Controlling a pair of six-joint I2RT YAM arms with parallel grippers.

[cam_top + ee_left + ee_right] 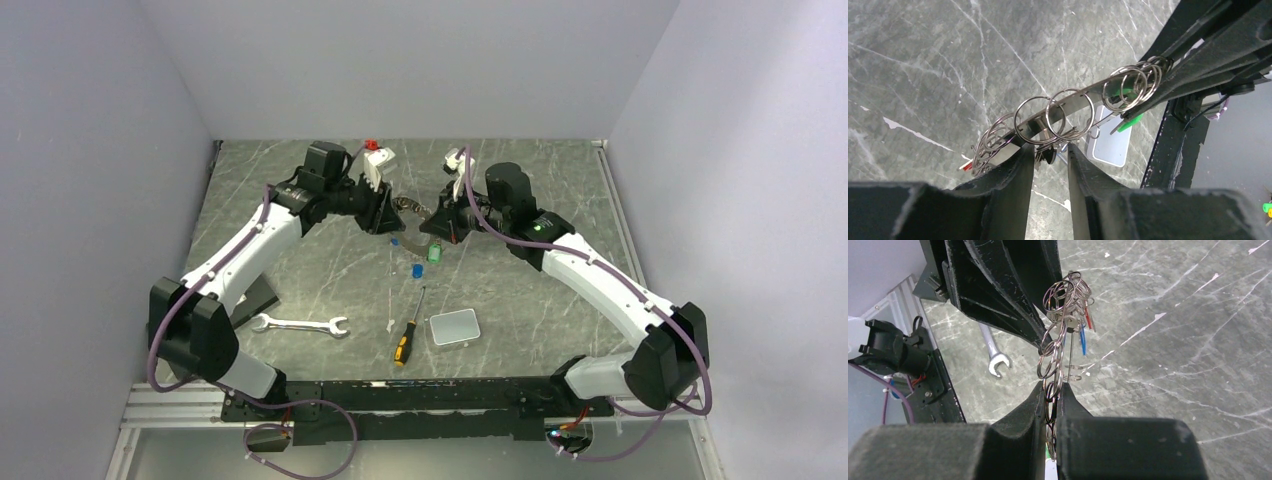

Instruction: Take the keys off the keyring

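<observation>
Many shiny wire rings (1068, 115) thread the thin curved metal keyring (1098, 91).

keyring (1075, 100): both ends disappearing behind jaws
keys (434, 252): hanging from the keyring, not lying on the counter (320, 270)
wrench (995, 360): handle hiding behind the left gripper (1047, 322)
grey box (1110, 145): partly hiding behind the keyring

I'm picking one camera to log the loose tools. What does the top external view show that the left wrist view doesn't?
Only top external: the wrench and the screwdriver lying on the table. Both: the keyring, raised off the table, the small split rings threaded along it, and the grey box.
</observation>
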